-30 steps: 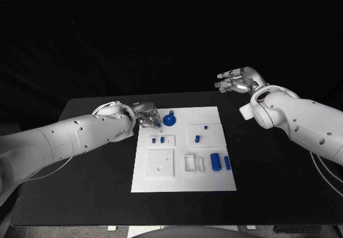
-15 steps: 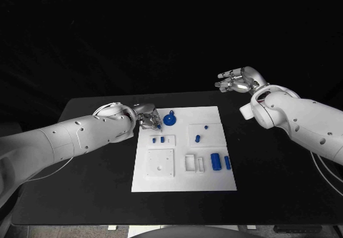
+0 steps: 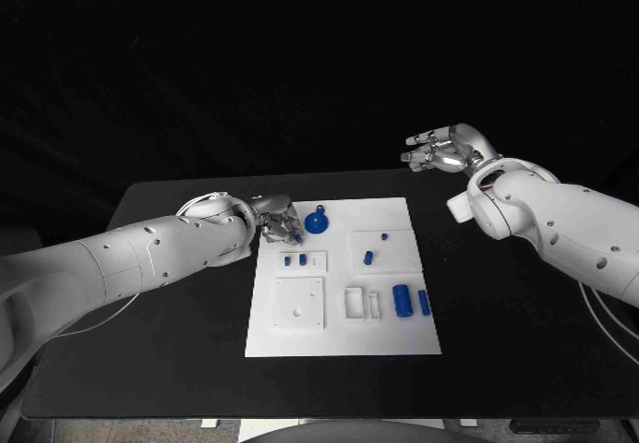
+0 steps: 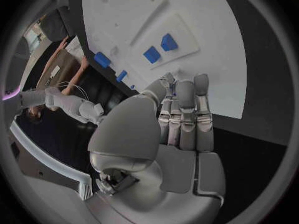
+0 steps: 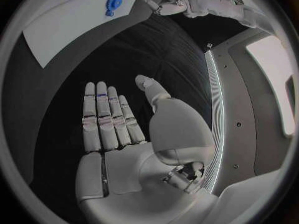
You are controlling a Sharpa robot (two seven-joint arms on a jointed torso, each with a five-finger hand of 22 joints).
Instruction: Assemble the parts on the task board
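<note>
I see the left robot hand over the board's far left corner, fingers together; I cannot tell whether it holds a part. The round blue part lies just beside it. The right robot hand hangs well apart, spread, empty.

Left hand (fingers bent, together) over task board edge

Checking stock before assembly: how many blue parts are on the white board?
7: a round part far-centre; two left pegs; two right pegs; two cylinders near-right. The left hand may hide more.
</note>
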